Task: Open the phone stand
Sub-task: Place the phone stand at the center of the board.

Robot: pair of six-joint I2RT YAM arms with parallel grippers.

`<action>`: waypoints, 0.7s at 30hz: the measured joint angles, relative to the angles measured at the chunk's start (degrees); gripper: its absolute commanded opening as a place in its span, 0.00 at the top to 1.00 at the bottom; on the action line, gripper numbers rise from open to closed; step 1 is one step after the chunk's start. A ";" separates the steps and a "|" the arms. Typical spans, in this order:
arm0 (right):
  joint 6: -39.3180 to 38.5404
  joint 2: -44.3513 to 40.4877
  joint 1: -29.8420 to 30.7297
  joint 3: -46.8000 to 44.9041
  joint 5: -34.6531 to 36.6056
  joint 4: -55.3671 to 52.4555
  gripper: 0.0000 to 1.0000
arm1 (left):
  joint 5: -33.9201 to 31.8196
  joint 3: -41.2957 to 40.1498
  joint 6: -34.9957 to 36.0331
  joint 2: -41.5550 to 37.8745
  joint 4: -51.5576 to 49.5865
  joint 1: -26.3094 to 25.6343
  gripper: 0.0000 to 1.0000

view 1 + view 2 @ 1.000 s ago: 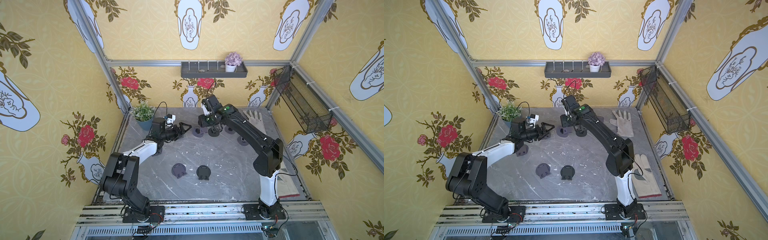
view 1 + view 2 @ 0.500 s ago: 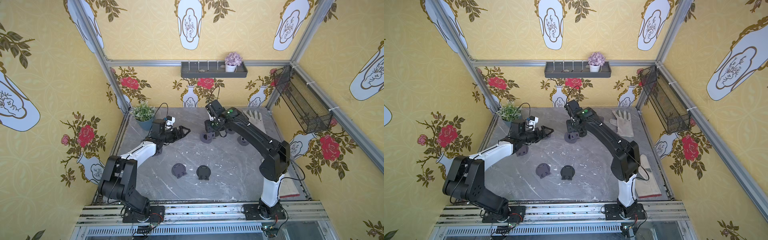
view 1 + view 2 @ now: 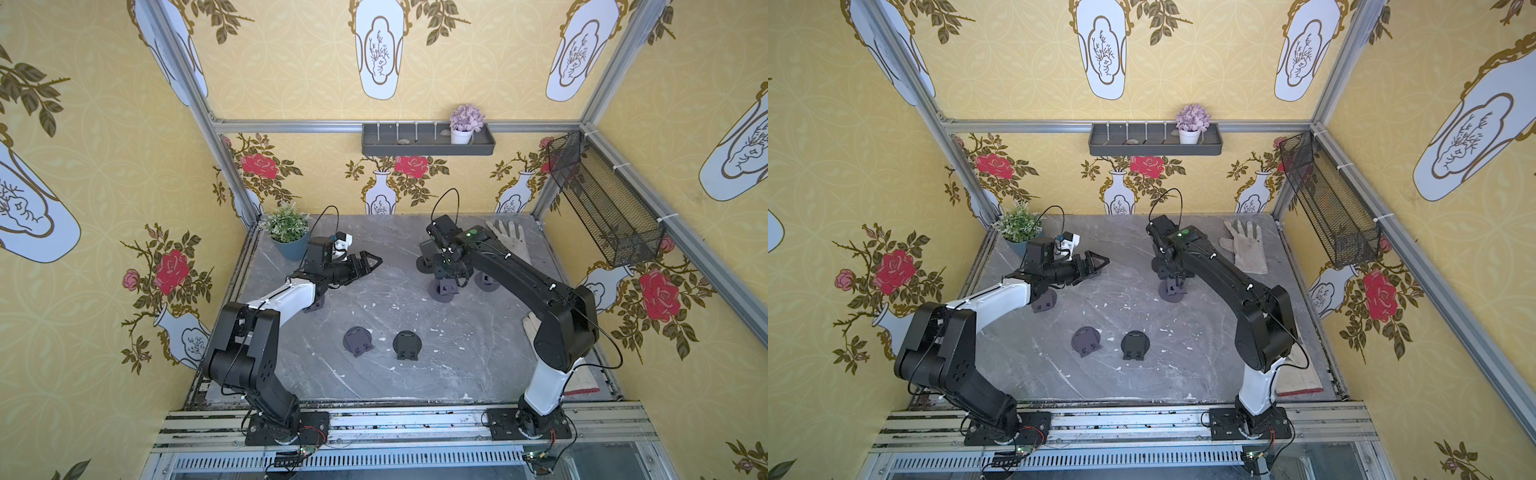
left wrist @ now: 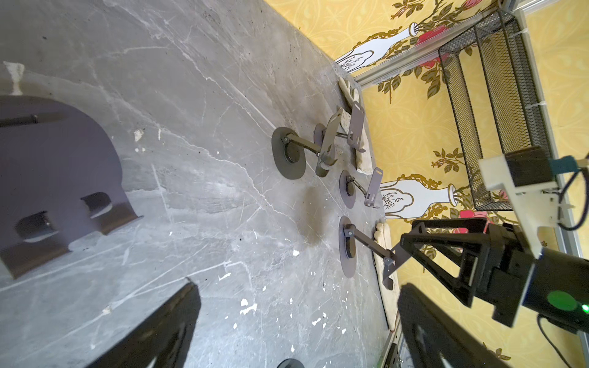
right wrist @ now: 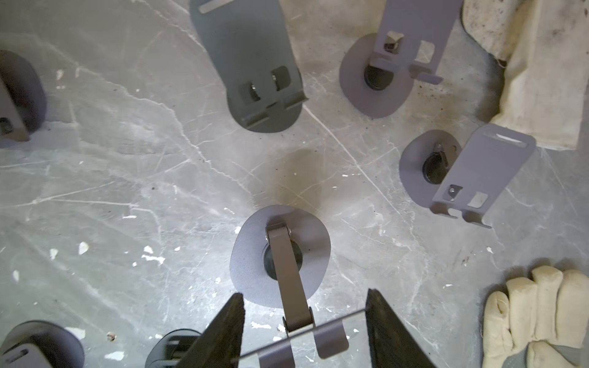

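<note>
One blue pot (image 3: 293,250) at the far left corner of the worktop (image 3: 457,353) holds a green plant (image 3: 286,224). Just right of it the left gripper (image 3: 376,264) hovers over the worktop, jaws spread wide with nothing between them, and a folded stand (image 3: 1044,300) lies under its arm. A second flat stand (image 3: 356,340) and a third flat stand (image 3: 407,344) lie side by side at the middle, nearer the front. Right of centre, toward the far side, the phone stand (image 3: 442,296) hangs above the worktop with its arm raised. The right gripper (image 5: 304,294) is clamped on the edges of its top plate. Other opened stands (image 5: 376,86) stand around it. On the far wall a grey shelf (image 3: 428,149) carries a white pot (image 3: 462,136) of purple flowers (image 3: 467,116). A pale glove (image 3: 509,239) lies at the far right of the worktop. A wire basket (image 3: 602,208) hangs on the right wall; I cannot make out its contents.
</note>
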 measured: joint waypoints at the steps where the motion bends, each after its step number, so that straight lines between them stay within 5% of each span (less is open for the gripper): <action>1: 0.20 0.46 -0.76 0.00 0.37 -0.02 0.50 | 0.07 0.00 0.02 0.00 0.00 0.00 0.01; 21: -0.94 10.36 -9.40 4.87 -1.25 2.95 0.41 | 0.22 -0.33 0.59 0.68 -0.42 -0.02 0.01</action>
